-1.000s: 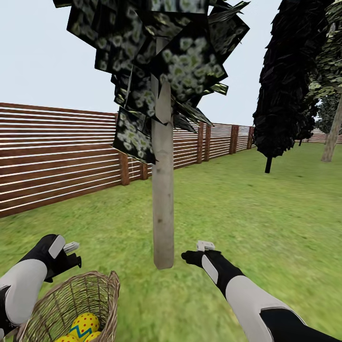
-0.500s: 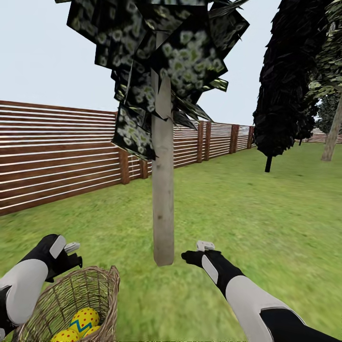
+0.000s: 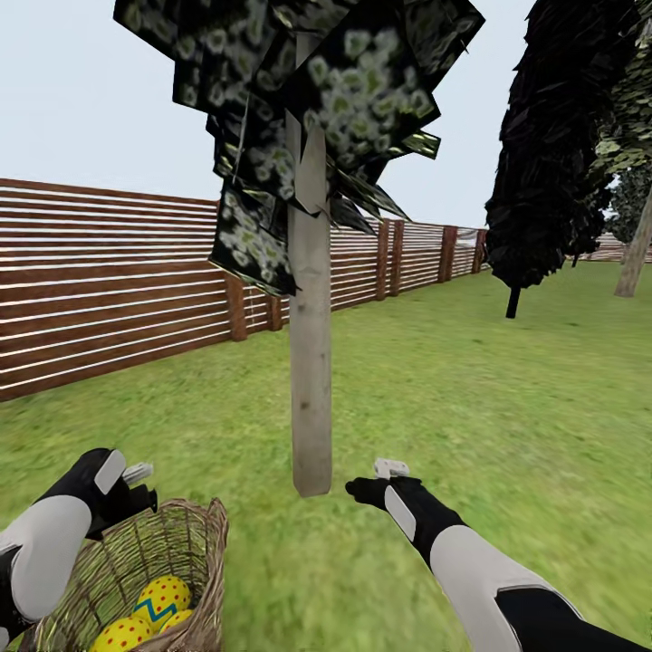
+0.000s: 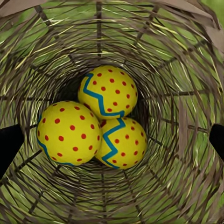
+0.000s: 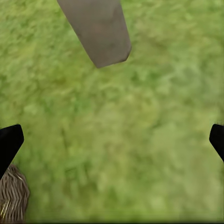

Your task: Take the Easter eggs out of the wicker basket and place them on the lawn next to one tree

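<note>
Robot stands on the lawn facing the tree, pale trunk dead ahead, dark speckled foliage overhead. Trunk base meets the grass just ahead of the right claw.

Wicker basket sits low at the robot's left, near the trunk, partly cut off by the head view's edge. All three Easter eggs lie inside it. In the left wrist view they are packed together on the basket floor, touching one another: one egg, a second, a third.

Left claw hangs over the basket's far rim, looking straight down into it. Its dark fingertips show at opposite edges of the wrist view, spread wide, holding nothing.

Right claw hovers over bare grass, between trunk base and robot. Fingertips wide apart, empty. The trunk's foot and a bit of the basket's weave show in the right wrist view.

Brown slatted fence runs along the left. An all-black tree stands well off to the right, another pale trunk beyond it.
</note>
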You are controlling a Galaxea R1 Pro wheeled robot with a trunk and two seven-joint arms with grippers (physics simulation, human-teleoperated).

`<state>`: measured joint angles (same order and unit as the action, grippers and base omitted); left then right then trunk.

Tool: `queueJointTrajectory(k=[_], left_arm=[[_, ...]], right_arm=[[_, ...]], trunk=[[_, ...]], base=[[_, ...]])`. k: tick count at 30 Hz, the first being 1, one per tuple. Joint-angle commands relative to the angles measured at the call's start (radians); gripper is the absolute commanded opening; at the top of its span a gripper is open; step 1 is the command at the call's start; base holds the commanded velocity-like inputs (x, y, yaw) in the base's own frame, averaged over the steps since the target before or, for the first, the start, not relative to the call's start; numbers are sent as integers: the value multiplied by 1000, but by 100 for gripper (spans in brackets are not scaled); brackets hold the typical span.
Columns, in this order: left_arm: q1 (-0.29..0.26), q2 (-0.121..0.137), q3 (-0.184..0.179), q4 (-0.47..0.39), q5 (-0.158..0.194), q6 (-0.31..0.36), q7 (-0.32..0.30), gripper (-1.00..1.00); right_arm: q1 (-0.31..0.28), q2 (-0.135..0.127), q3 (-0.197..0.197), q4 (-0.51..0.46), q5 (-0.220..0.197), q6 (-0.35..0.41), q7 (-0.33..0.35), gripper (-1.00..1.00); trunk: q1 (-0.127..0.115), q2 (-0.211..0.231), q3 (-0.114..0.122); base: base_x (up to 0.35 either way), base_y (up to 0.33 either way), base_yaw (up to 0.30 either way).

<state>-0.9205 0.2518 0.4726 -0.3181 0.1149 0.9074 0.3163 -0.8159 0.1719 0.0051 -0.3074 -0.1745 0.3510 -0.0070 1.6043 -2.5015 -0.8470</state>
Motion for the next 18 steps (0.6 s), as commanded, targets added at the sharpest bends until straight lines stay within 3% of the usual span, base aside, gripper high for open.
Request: queueJointTrajectory(k=[1, 12, 18], left_arm=[[0, 2, 1, 1, 11, 0, 8, 100], [10, 23, -2, -5, 11, -15, 5, 100], [11, 26, -16, -7, 11, -59, 4, 100]], right_arm=[[0, 0, 0, -1, -7, 5, -1, 100], [0, 0, 1, -2, -7, 5, -1, 100], [0, 0, 1, -1, -7, 5, -1, 100]], trunk=[[0, -1, -5], [5, -3, -48], [8, -5, -71]], base=[[0, 0, 0], [0, 0, 0], [0, 0, 0]])
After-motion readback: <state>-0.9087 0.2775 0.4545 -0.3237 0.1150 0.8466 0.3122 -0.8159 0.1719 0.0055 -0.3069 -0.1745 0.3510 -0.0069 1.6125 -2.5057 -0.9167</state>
